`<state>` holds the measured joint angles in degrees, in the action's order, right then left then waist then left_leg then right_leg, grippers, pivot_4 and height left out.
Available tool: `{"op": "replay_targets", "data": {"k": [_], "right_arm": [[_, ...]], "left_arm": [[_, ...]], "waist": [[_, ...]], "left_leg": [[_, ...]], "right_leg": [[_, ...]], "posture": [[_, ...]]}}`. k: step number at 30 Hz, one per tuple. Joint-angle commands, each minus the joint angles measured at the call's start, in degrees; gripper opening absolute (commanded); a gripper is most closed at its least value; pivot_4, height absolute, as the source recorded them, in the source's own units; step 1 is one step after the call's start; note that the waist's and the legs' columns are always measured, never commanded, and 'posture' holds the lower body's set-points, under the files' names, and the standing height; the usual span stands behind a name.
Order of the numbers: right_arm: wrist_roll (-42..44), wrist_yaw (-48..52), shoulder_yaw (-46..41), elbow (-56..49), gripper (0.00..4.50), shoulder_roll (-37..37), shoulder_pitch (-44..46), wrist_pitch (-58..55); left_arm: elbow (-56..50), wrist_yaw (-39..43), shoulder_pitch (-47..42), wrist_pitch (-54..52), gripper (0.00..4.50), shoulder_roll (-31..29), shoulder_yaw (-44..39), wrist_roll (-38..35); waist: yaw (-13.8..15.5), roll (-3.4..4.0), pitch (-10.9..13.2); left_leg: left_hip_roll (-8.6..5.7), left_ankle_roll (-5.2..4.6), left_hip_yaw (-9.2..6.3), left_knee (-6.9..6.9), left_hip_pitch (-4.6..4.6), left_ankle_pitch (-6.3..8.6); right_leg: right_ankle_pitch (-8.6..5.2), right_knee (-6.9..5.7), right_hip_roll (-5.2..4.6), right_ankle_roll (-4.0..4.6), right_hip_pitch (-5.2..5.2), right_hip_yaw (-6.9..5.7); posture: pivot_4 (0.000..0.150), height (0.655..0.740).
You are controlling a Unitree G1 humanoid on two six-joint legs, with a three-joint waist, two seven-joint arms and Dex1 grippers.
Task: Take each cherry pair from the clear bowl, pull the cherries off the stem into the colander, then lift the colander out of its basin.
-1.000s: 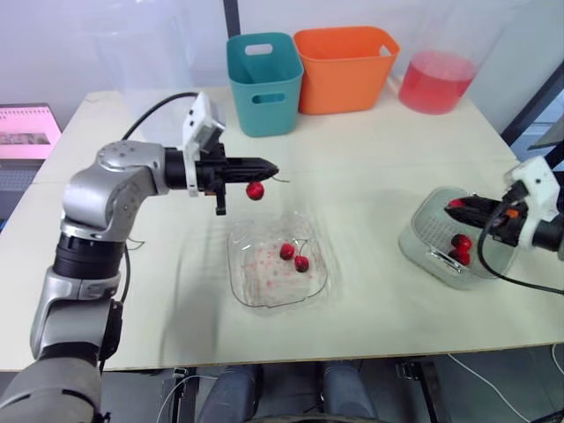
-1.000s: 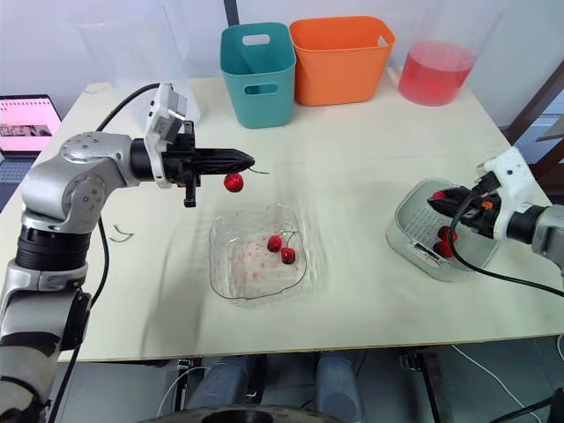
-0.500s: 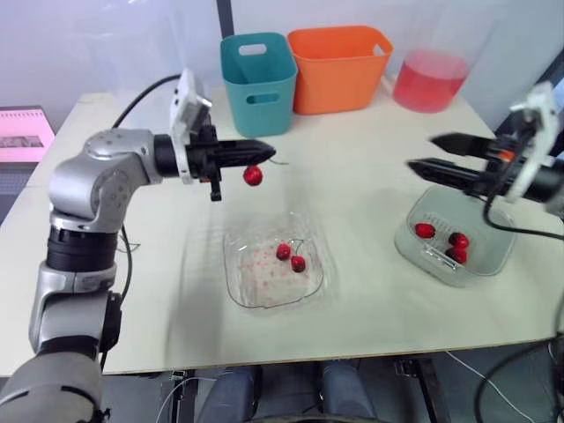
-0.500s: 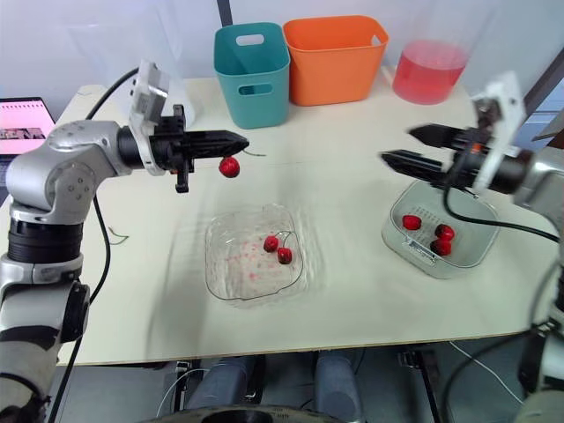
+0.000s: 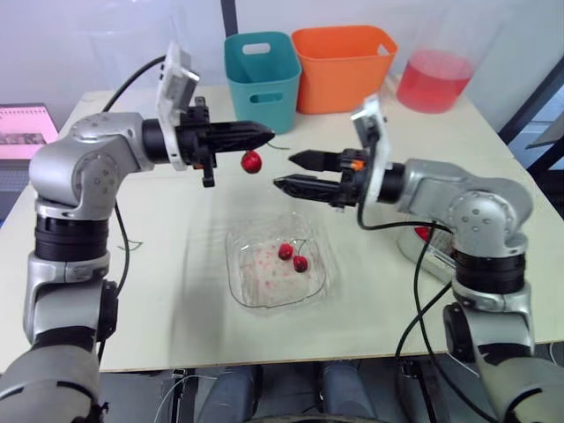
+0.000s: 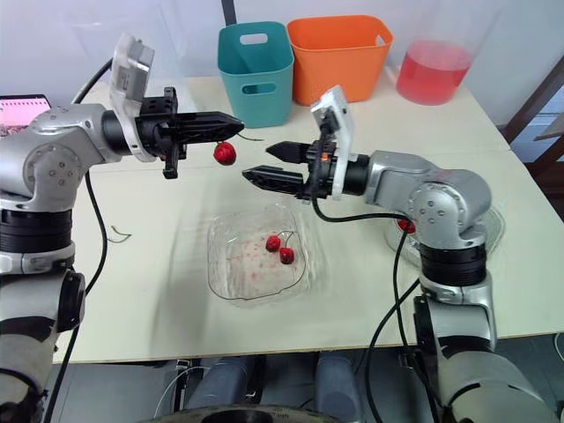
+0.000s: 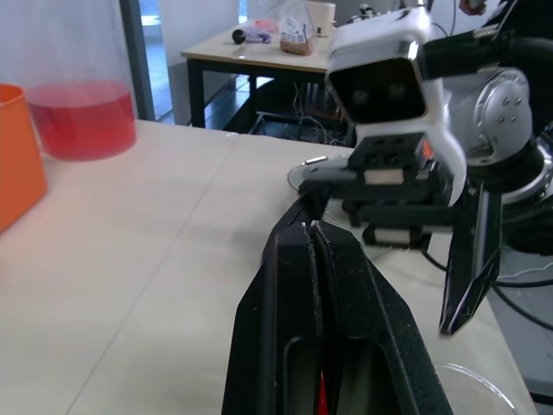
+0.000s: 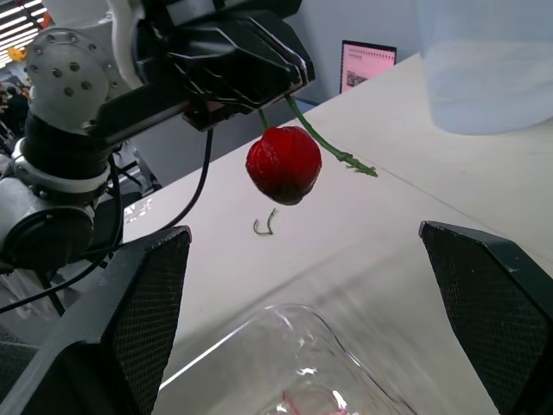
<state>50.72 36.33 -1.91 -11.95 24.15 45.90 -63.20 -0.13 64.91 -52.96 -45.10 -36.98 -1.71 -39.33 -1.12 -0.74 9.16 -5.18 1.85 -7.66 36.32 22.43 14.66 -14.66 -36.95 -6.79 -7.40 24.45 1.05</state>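
Note:
A single red cherry (image 5: 252, 161) hangs from a green stem pinched in my left gripper (image 5: 266, 134), which is shut and held above the table behind the clear bowl (image 5: 251, 295). One cherry pair (image 5: 293, 256) lies in that bowl. My right gripper (image 5: 284, 170) is open, fingers pointing left, just to the right of the hanging cherry and apart from it. The right wrist view has the cherry (image 8: 283, 164) straight ahead between its fingers. The colander basin (image 6: 493, 225) sits at the right, mostly hidden by my right arm; a cherry (image 6: 404, 226) peeks out inside.
A teal bin (image 5: 263, 81) and an orange bin (image 5: 345, 67) stand at the back, with a container of red liquid (image 5: 434, 79) to their right. A laptop screen (image 5: 26, 130) glows beyond the table's left edge. A loose stem (image 6: 119, 234) lies on the table at the left.
My right arm left the colander, where a cherry dropped in, and swung left to the centre near the hanging cherry. The left gripper rose slightly with the stem.

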Motion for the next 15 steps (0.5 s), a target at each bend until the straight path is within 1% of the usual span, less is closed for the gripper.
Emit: {"op": "replay_targets", "data": {"k": [1, 7, 15], "right_arm": [[-0.23, -1.26, 0.63, -0.18, 4.48, -2.78, 2.2, 1.56], [-0.36, -3.42, 0.84, 1.52, 4.48, -7.12, 4.06, 1.52], [-0.68, -4.7, 1.49, 0.79, 4.48, -9.73, 3.84, 1.63]], "left_arm": [[-2.44, -0.47, -0.86, -0.65, 0.0, -0.02, -1.41, -1.59], [-2.92, -0.87, -0.7, -1.09, 0.0, 0.09, -1.4, -1.95], [-2.88, -1.24, -0.63, -0.87, 0.0, 0.25, -1.03, -2.08]], "waist": [[-0.05, 0.01, 0.0], [-0.21, 0.02, -0.01], [-0.29, 0.02, -0.01]], "left_leg": [[0.0, 0.0, 0.0, 0.0, 0.0, 0.0], [0.0, 0.0, -0.01, -0.01, 0.0, 0.0], [0.0, 0.01, -0.01, -0.02, 0.0, 0.0]], "right_leg": [[0.0, 0.0, 0.0, 0.0, 0.0, 0.0], [0.0, -0.01, 0.01, 0.0, 0.02, 0.0], [0.0, -0.04, 0.01, 0.0, 0.03, 0.0]], "posture": [[0.15, 0.74], [0.15, 0.74], [0.15, 0.74]]}}
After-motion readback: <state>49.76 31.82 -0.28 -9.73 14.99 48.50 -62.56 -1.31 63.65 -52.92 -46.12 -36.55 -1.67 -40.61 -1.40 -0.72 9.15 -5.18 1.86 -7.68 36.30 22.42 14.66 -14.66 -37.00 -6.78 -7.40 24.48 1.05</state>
